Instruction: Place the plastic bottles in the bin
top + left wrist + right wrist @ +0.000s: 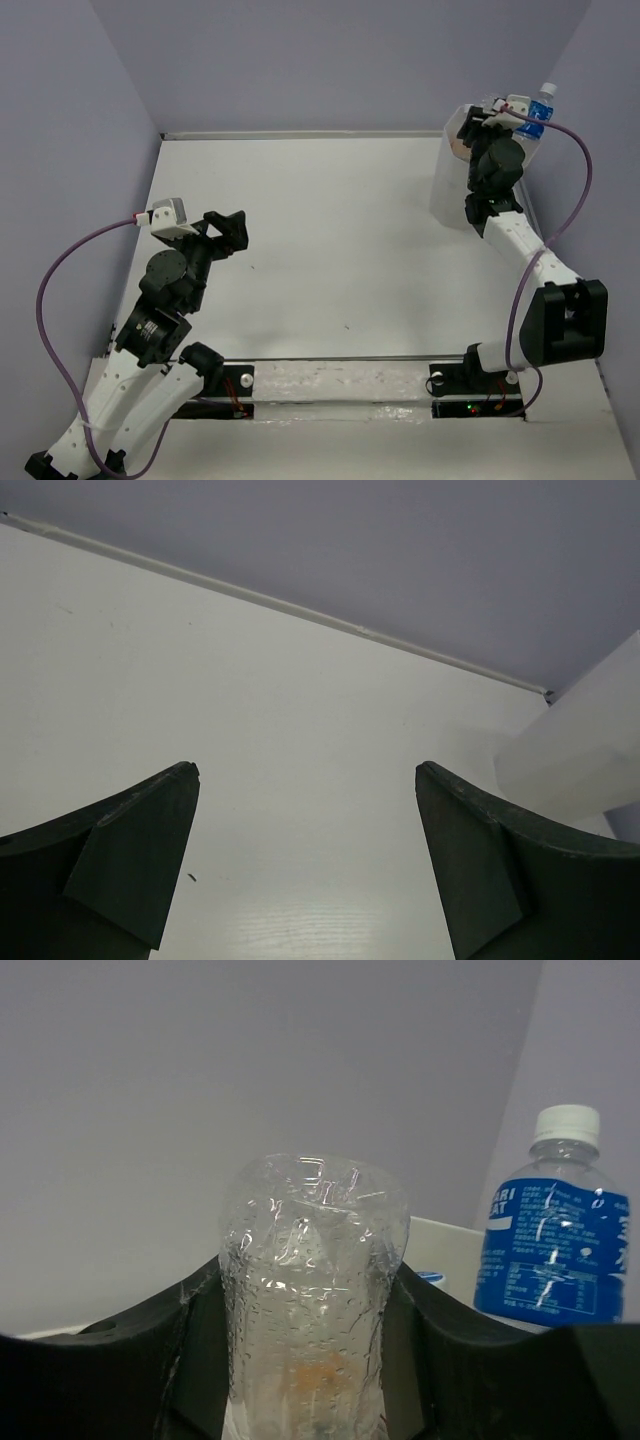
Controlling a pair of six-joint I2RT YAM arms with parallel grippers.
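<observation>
My right gripper (478, 125) is over the translucent white bin (447, 185) at the far right corner. It is opening around a clear plastic bottle (312, 1290), wet inside, held base up between the fingers (120, 1380). A blue-labelled bottle with a white cap (537, 112) stands upright at the bin's far right side; it also shows in the right wrist view (555, 1245), its lower part hidden. The bin's pale rim (455, 1250) shows behind the held bottle. My left gripper (228, 228) is open and empty over the table's left part (307, 772). Other bottles are out of view.
Purple-grey walls close the table at the back and both sides. The bin's wall (590, 745) shows at the right of the left wrist view. A small dark speck (347, 324) lies on the white table.
</observation>
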